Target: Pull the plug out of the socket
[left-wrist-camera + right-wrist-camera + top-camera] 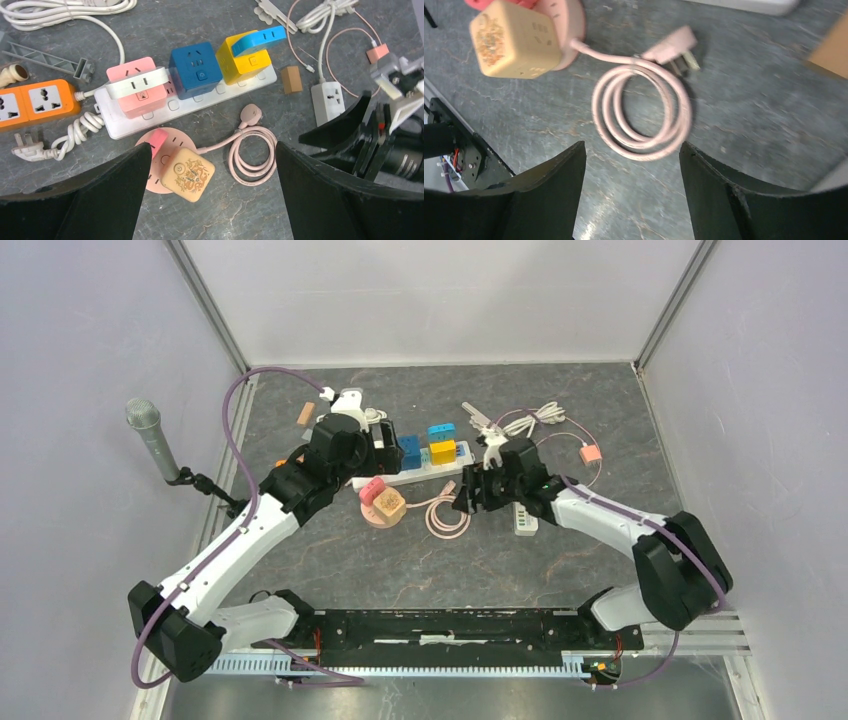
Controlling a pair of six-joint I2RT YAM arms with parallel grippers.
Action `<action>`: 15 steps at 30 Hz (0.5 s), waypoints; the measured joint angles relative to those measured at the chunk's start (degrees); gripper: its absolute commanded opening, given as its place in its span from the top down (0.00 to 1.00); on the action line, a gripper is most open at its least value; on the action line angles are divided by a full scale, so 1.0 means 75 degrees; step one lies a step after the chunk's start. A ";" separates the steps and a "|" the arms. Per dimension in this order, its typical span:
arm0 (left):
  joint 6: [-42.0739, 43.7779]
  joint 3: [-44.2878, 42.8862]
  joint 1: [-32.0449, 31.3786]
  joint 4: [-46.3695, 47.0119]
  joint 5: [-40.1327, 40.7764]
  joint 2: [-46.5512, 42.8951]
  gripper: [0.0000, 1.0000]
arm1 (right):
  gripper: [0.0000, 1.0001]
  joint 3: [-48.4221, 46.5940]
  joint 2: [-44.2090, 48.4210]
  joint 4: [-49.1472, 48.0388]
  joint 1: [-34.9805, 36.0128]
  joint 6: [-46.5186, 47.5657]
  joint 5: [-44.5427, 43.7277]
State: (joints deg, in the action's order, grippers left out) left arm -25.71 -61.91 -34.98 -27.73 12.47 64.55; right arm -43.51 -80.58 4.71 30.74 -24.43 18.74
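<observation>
Top view: the round pink socket [378, 517] lies near the middle of the surface, just on the near side of the white power strip [420, 475]. A beige cube plug [389, 503] and a small pink-red plug [371, 488] sit on it. The left end effector [385, 445] hangs above the left end of the strip. The right end effector [462, 497] is low beside the pink coiled cable [445, 518], to the right of the socket.

Left wrist view: the left end effector [212, 150] has its fingers wide apart and holds nothing. Below it are the round pink socket [172, 134], the beige cube plug [189, 174] with a golden ornament and the pink-red plug [158, 140]. Any writing is too small to read. On the white power strip [150, 122] stand a pink cube [136, 97], a blue cube [195, 67] and a yellow cube [242, 60]. An orange power strip [35, 102] lies toward the left edge.

Right wrist view: the right end effector [633, 147] has its fingers apart, over the pink coiled cable [596, 107], and grips nothing. The beige cube plug [511, 40] sits on the round pink socket [574, 20] at the upper left.
</observation>
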 measured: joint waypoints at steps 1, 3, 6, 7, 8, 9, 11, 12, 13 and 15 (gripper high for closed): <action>-0.0038 0.0000 0.0009 0.0000 0.0061 0.0006 0.00 | 0.22 -0.0082 -0.0105 -0.0058 0.0178 0.0003 -0.0064; -0.0117 0.0000 0.0058 -0.0012 0.0248 0.0029 0.00 | 0.17 -0.0294 -0.0283 -0.0181 0.0571 0.0029 -0.0242; -0.0379 0.0000 0.0192 -0.0210 0.0676 0.0044 0.00 | 0.10 -0.0667 -0.0472 -0.0478 0.1195 0.0140 -0.0624; -0.0493 -0.0003 0.0248 -0.0309 0.0833 0.0041 0.00 | 0.08 -0.0775 -0.0516 -0.0583 0.1416 0.0216 -0.0793; -0.0697 -0.0003 0.0356 -0.0463 0.1064 0.0017 0.00 | 0.07 -0.0901 -0.0583 -0.0679 0.1623 0.0294 -0.0965; -0.0866 0.0006 0.0478 -0.0589 0.1224 -0.0026 0.00 | 0.06 -0.1052 -0.0679 -0.0758 0.1824 0.0379 -0.1131; -0.1148 0.0038 0.0758 -0.0761 0.1454 -0.0210 0.00 | 0.04 -0.1413 -0.0970 -0.0918 0.2244 0.0603 -0.1445; -0.1250 0.0061 0.0868 -0.0825 0.1530 -0.0341 0.00 | 0.04 -0.1652 -0.1180 -0.0988 0.2474 0.0737 -0.1609; -0.1358 0.0085 0.1000 -0.0903 0.1603 -0.0533 0.00 | 0.03 -0.1851 -0.1373 -0.1023 0.2652 0.0860 -0.1740; -0.1507 0.0090 0.1186 -0.0991 0.1743 -0.0895 0.00 | 0.03 -0.2282 -0.1798 -0.1049 0.2973 0.1131 -0.2005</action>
State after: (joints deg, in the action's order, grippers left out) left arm -37.01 -61.23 -26.09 -35.16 25.54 57.84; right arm -60.62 -94.06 -3.16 53.04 -15.94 3.70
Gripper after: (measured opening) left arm 0.994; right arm 0.963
